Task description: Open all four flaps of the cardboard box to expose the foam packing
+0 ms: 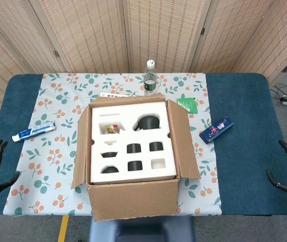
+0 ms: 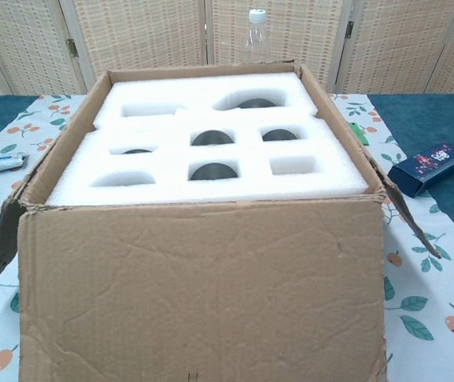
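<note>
Inside the open cardboard box [image 1: 133,196], foam packing [image 1: 131,143] cradles dark cups [image 1: 147,122]; both hands' fingers spread, empty.

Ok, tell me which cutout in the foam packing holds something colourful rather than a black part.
The rectangular cutout at the far left of the foam packing, holding a small red and yellow packet. The other filled pockets show only black parts.

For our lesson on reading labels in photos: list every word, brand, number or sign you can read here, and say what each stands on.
No text can be read in either view.
Toothpaste tube: print too small to read.
Blue packet: lettering blurred.
Water bottle: label too small to read.
Green card: markings too small to read.
Cardboard box: no printing shows on its front flap.
</note>
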`<action>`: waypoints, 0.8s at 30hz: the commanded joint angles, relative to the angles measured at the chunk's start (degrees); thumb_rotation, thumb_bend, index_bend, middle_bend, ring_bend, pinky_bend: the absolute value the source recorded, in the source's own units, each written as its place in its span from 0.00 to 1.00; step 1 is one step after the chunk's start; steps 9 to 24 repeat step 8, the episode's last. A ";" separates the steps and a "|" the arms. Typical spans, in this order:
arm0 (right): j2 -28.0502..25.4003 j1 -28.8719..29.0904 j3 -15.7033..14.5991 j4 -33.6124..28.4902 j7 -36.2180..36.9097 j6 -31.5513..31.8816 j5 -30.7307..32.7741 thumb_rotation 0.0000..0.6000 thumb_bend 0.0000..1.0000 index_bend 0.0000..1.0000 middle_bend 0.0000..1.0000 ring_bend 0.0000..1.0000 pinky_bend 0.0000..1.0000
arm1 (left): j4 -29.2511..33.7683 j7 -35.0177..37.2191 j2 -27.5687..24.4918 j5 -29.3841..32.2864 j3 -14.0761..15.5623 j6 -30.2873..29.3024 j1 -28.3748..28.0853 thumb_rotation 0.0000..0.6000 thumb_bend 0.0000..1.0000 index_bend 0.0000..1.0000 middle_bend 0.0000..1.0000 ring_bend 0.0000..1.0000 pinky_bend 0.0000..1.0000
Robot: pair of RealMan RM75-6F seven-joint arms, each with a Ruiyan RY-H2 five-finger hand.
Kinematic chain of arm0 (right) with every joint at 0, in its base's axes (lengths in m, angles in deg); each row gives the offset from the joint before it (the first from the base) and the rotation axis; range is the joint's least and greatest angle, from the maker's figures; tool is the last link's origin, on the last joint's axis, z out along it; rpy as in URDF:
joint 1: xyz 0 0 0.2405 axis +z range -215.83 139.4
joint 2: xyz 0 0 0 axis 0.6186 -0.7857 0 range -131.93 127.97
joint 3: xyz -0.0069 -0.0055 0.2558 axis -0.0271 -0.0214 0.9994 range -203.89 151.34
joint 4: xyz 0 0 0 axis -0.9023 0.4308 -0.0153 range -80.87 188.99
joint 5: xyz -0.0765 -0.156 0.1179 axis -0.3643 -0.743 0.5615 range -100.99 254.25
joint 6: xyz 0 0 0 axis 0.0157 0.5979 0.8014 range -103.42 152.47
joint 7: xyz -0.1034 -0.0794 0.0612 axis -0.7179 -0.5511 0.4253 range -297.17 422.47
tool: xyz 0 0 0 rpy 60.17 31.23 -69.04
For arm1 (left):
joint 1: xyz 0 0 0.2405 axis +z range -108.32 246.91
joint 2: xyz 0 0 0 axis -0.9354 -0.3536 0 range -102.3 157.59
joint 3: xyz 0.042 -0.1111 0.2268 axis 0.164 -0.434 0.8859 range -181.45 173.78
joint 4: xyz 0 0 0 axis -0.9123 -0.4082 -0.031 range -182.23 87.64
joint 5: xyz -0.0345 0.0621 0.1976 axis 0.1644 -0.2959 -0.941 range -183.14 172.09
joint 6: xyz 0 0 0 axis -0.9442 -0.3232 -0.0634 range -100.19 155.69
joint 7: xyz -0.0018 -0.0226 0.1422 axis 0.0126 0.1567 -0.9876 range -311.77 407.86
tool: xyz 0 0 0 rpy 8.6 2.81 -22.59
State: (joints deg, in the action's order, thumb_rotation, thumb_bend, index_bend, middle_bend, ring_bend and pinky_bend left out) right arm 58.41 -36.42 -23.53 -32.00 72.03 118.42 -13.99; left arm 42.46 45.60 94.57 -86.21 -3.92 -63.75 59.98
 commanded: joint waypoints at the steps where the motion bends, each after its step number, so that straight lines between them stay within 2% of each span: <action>1: -0.36 -0.47 -1.37 -2.50 -2.34 0.09 -2.29 0.48 0.43 0.07 0.00 0.01 0.00 | 0.32 0.98 -0.57 -1.25 0.42 0.26 0.87 1.00 0.30 0.03 0.07 0.00 0.00; 8: 0.67 -1.90 -2.54 -4.03 -6.23 2.64 -5.52 0.48 0.43 0.07 0.00 0.01 0.00 | 0.09 2.30 -0.67 -4.68 0.47 -3.00 3.01 1.00 0.29 0.03 0.07 0.00 0.00; 24: 0.67 -1.90 -2.54 -4.03 -6.23 2.64 -5.52 0.48 0.43 0.07 0.00 0.01 0.00 | 0.09 2.30 -0.67 -4.68 0.47 -3.00 3.01 1.00 0.29 0.03 0.07 0.00 0.00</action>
